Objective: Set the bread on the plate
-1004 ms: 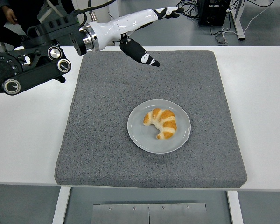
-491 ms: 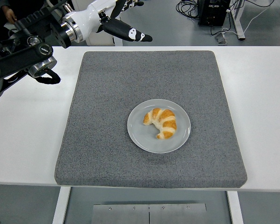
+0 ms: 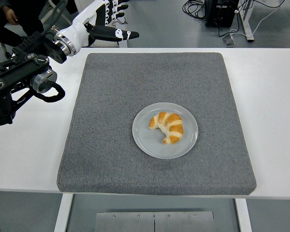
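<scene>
Pulled back further toward the upper left since 1 s ago: left hand (image 3: 106, 21), earlier reaching over the far edge of the grey mat (image 3: 154, 121), now beyond the mat's far left corner and partly cut off by the top of the view. Fingers relaxed and spread, holding nothing, thumb (image 3: 117, 34) pointing right along the table's far edge. Behind it, white forearm, then black left arm (image 3: 24, 77) with its round joints, stretched over the left part of the white table (image 3: 275, 96) and well clear of the mat.

Unchanged across all 3 views: bread (image 3: 167, 127), a golden-brown croissant with pale bands, lying on the grey plate (image 3: 150, 142). Curved like a crescent, with both ends turned toward the left and lower left, wholly inside the plate's rim and touching nothing else. Plate resting flat on the mat, slightly right of the mat's middle and closer to its near edge than to its far one. Mat spread square over the centre of the table, near edge almost level with the table's near edge.

At the top left corner, part of a person (image 3: 9, 14) in dark clothing, 1 hand visible, standing past the table. At the top right, on the floor, black equipment with cables (image 3: 222, 12).
</scene>
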Robot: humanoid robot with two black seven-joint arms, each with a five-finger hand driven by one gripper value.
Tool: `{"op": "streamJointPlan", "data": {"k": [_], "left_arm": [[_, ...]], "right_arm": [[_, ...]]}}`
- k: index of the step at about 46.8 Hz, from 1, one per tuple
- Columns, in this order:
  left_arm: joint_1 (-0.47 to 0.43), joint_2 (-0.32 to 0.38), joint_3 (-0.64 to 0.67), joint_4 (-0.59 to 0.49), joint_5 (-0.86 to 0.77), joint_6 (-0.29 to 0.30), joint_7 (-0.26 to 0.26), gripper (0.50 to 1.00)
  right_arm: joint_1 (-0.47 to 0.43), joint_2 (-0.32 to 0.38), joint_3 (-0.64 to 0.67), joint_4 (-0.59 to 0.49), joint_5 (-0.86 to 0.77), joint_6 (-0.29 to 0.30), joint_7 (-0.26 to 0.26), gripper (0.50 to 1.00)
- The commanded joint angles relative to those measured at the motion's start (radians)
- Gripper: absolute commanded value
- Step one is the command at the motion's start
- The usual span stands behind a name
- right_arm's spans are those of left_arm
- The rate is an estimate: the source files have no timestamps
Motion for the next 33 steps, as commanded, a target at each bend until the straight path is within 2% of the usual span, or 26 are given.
{"op": "streamJointPlan", "data": {"k": [1,11,16,29,33], "left_arm": [[0.019,-0.023,-0.007,0.049,-0.036,-0.001,-0.003,0.975],[0.068,-0.099,-0.096,0.161,-0.113,-0.023,-0.011,0.975],[0.080,-0.134,-0.130,0.223,-0.116,-0.064,-0.012,0.975],[0.097,-0.246,-0.266,0.467,-0.139,-0.181,-0.041,0.975],[0.097,-0.272,-0.263,0.506,-0.177,-0.195,-0.037,0.975]], "right_arm": [[0.000,0.000,0.000,0.000,0.000,0.000,0.000,1.000],[0.000,0.000,0.000,0.000,0.000,0.000,0.000,1.000],[0.000,0.000,0.000,0.000,0.000,0.000,0.000,1.000],[0.000,0.000,0.000,0.000,0.000,0.000,0.000,1.000],[0.000,0.000,0.000,0.000,0.000,0.000,0.000,1.000]]}}
